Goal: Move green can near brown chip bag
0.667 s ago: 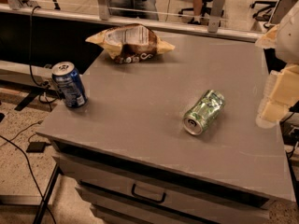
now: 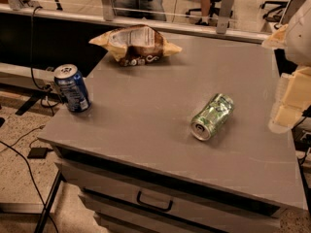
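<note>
The green can [image 2: 212, 116] lies on its side on the grey table [image 2: 146, 110], right of the middle, with its silver end facing the front. The brown chip bag [image 2: 135, 44] lies crumpled at the table's far left. My gripper [image 2: 290, 103] hangs at the right edge of the view, over the table's right side. It is to the right of the green can, apart from it, and holds nothing that I can see.
A dark blue can [image 2: 72, 88] stands upright at the table's left front corner. A drawer with a handle [image 2: 154, 202] is below the table's front edge. Cables lie on the floor at the left. A rail and chairs are behind the table.
</note>
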You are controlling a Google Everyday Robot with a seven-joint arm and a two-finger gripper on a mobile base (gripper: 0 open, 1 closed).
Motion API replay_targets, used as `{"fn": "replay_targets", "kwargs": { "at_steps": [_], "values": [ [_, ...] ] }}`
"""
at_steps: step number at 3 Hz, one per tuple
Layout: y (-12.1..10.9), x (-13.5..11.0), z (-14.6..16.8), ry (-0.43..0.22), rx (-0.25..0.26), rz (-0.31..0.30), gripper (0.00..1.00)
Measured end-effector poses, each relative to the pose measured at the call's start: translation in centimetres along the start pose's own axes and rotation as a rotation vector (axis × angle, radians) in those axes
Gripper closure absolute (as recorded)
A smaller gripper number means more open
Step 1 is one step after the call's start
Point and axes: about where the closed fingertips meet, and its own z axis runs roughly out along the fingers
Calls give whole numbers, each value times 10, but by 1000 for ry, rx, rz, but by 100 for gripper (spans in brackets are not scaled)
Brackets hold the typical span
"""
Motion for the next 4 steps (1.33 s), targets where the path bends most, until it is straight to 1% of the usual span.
{"fn": "replay_targets", "kwargs": {
  "at_steps": [1,2,3,4],
  "values": [
    [-4,-14,8,-9,-44,-134,0],
    [-6,-27,23,-2,-111,-365,0],
    [-8,-29,26,-8,-106,-470,0],
    [-10,-30,33,-6,-102,-484,0]
  ]
}}
